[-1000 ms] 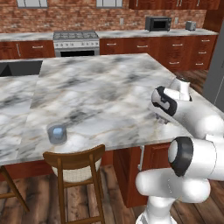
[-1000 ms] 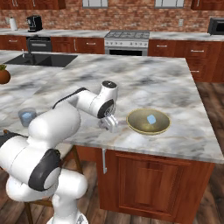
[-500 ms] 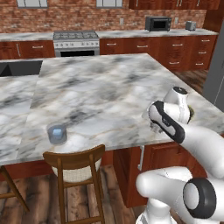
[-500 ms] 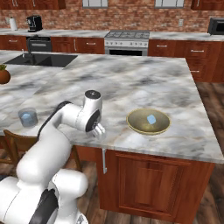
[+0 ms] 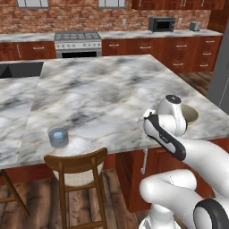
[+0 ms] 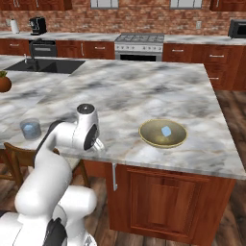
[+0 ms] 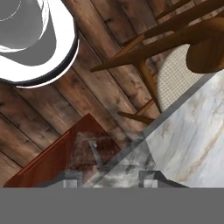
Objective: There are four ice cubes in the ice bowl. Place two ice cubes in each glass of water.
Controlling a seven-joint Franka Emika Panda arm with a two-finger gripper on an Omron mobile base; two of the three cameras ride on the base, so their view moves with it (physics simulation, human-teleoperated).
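Observation:
The yellowish-tan ice bowl (image 6: pixel 145 136) sits near the counter's front right with one pale blue ice cube (image 6: pixel 166 131) in it; in the left base view the arm hides most of the ice bowl (image 5: pixel 193 114). A grey-blue glass of water (image 6: pixel 31 129) stands at the front left, with pale blue ice inside the glass (image 5: pixel 58 136). My gripper (image 6: pixel 98 145) hangs at the counter's front edge, between bowl and glass. In the hand view the gripper (image 7: pixel 109 178) is shut on a translucent ice cube (image 7: pixel 109 155), over the counter edge and the floor.
A wooden chair (image 5: pixel 76 166) stands under the counter's front edge just below the glass, and its seat (image 7: pixel 175 74) lies close under the hand. An orange-brown plant pot (image 6: pixel 4 84) is at the far left. A sink and a stove lie further back.
The arm has swung left from beside the ice bowl along the counter's front edge. The hand now hangs lower, at the edge, nearer the glass.

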